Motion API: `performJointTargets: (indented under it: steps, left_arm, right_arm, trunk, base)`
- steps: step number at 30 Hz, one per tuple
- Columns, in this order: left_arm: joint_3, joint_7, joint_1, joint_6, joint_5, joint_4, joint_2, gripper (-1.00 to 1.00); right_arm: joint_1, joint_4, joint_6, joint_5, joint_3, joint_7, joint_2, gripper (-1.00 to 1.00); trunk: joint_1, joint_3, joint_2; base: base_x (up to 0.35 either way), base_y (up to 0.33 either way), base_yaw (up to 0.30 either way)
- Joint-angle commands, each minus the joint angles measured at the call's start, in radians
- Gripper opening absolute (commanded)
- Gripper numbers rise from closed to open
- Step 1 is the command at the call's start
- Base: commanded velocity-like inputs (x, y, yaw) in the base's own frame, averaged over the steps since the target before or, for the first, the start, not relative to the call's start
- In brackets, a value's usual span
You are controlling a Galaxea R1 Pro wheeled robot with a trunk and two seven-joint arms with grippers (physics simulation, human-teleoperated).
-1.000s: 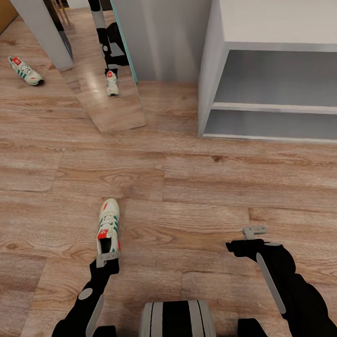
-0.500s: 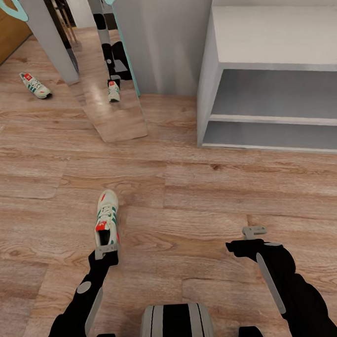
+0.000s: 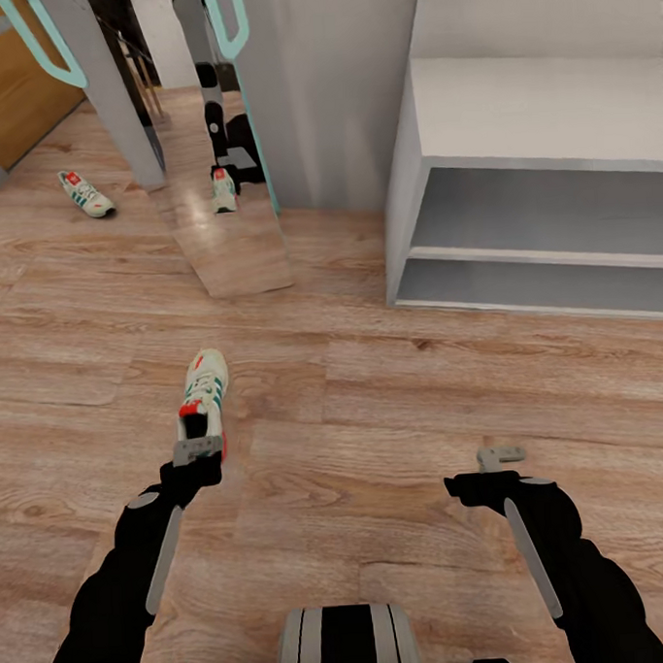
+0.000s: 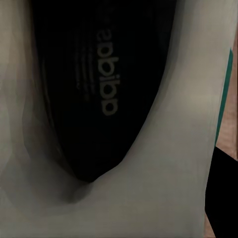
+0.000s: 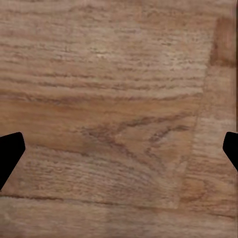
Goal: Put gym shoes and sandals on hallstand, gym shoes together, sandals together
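- Left hand [image 3: 198,449] sits at the heel of the cream-white lace-up sneaker with green stripes [image 3: 203,394], at 10 o'clock; it grips the shoe.
- Its wrist camera looks into that shoe's dark insole [image 4: 94,84], as the hand already grasps the heel.
- Right hand [image 3: 500,454] hangs spread wide over the light brown plank floor [image 3: 374,397].
- Second matching sneaker [image 3: 85,193] lies at 11 o'clock; the pale grey shoe rack [image 3: 514,108] waits at 1 o'clock.

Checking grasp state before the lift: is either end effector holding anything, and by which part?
The left end effector grips the near sneaker at its heel end, as far as the views show. The right end effector is open, over bare floor.
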Motion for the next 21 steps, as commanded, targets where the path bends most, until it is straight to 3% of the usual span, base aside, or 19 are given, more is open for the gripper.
performJointTargets:
  steps: [1,6,8,21]
  left_arm:
    - [0.000,-0.001,0.000,0.041,-0.001,-0.007,0.000,-1.00]
    - [-0.005,0.000,0.003,0.177,-0.006,-0.017,0.000,-1.00]
    - [-0.006,0.000,0.006,0.201,-0.008,-0.017,0.000,-1.00]
    - [-0.014,0.002,0.010,0.266,-0.012,-0.018,-0.003,-1.00]
  right_arm:
    - [0.001,0.000,0.000,0.000,0.000,0.000,0.000,1.00]
    - [0.002,0.000,0.000,0.000,0.000,0.002,0.000,1.00]
    - [0.002,0.001,0.000,-0.001,-0.001,0.002,0.000,1.00]
    - [0.002,0.001,0.000,-0.002,0.001,0.003,-0.002,1.00]
  trunk:
    - [0.000,0.004,0.000]
    - [-0.003,0.023,0.001]
    - [-0.004,0.031,0.002]
    - [-0.009,0.081,0.005]
  base:
    - [0.000,0.000,0.000]
    - [0.000,0.000,0.000]
    - [0.000,0.000,0.000]
    - [0.000,0.000,0.000]
